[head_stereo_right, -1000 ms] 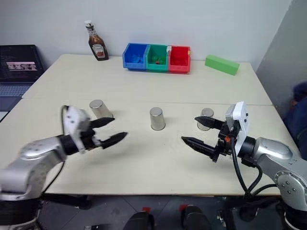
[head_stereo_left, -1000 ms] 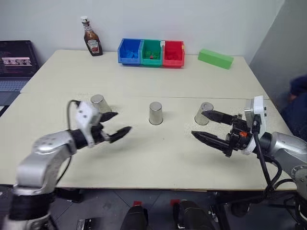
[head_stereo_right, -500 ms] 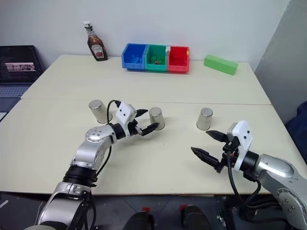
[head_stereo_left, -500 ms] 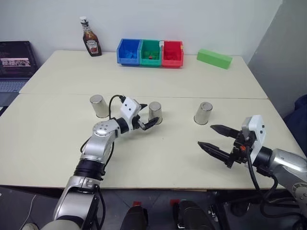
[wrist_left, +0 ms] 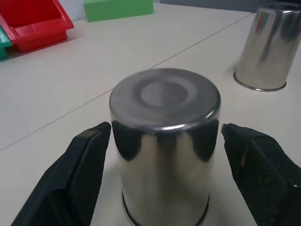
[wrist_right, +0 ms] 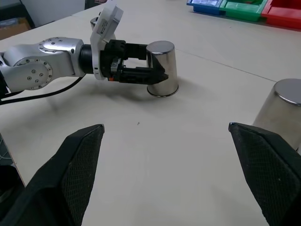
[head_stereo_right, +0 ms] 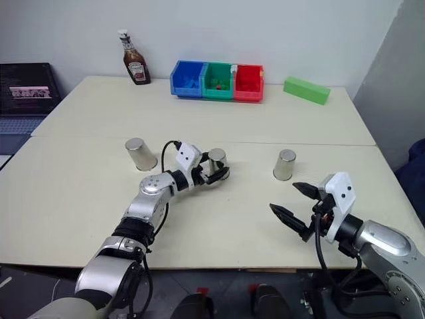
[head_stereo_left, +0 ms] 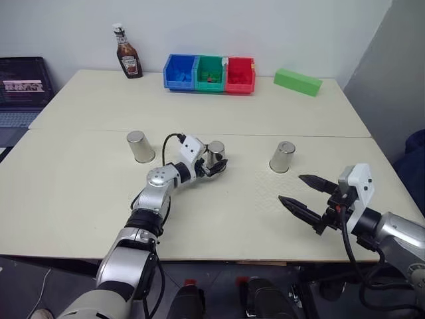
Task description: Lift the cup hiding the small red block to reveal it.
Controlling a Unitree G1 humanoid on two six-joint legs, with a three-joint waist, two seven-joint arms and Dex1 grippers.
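Three upside-down cups on counter [head_stereo_left: 80, 199]: left tool [wrist_left: 164, 155] half-closed around middle cup [head_stereo_left: 215, 155], fingers [wrist_left: 84, 165] flanking without visible contact; right tool [head_stereo_left: 307, 193] wide open, empty, near counter's front edge.

Looks like a lab or office: bare white wall, pale tabletops [head_stereo_left: 265, 113], open black laptop [head_stereo_left: 23, 86] at upper left.

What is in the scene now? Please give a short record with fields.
surface: table
cups: three upside down in a row; middle cup, left cup, right cup
left gripper: fingers on both sides of the middle cup, narrow gaps visible
right gripper: open, over bare table
red block: not visible
back edge: ketchup bottle, three bins, green block
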